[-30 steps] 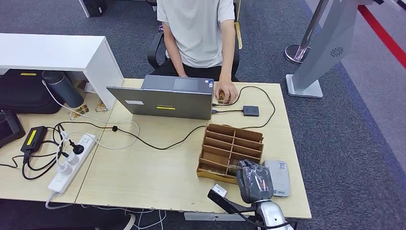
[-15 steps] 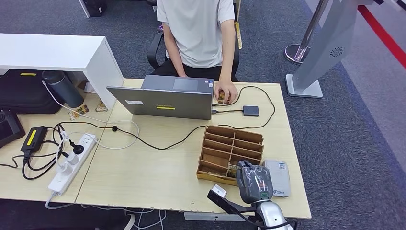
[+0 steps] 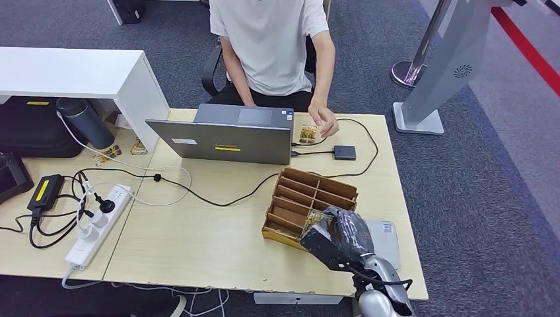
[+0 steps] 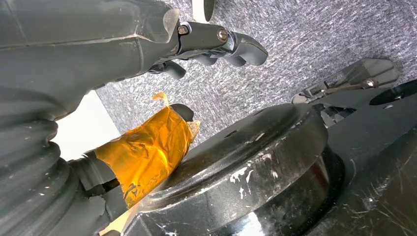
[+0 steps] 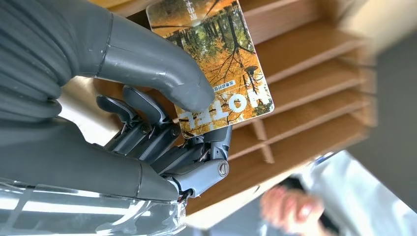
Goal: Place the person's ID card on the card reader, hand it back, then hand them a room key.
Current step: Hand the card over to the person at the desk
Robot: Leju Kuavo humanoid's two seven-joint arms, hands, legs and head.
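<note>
Room key [image 5: 216, 59] now lifted, right hand [image 3: 343, 236]

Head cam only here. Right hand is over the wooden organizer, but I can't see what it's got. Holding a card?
Observer: Yes. In the right wrist view the right hand pinches a card between thumb and fingers.
Operator: Which card?
Observer: An autumn forest picture with HOTEL printed on it, so it looks like the room key.
Operator: Out of the slot yet?
Observer: It looks so: the wrist view shows its whole printed face in front of the wooden organizer, not down in a compartment.
Operator: Left hand?
Observer: The left wrist view shows the left hand over grey carpet, fingers curled, holding nothing.
</note>
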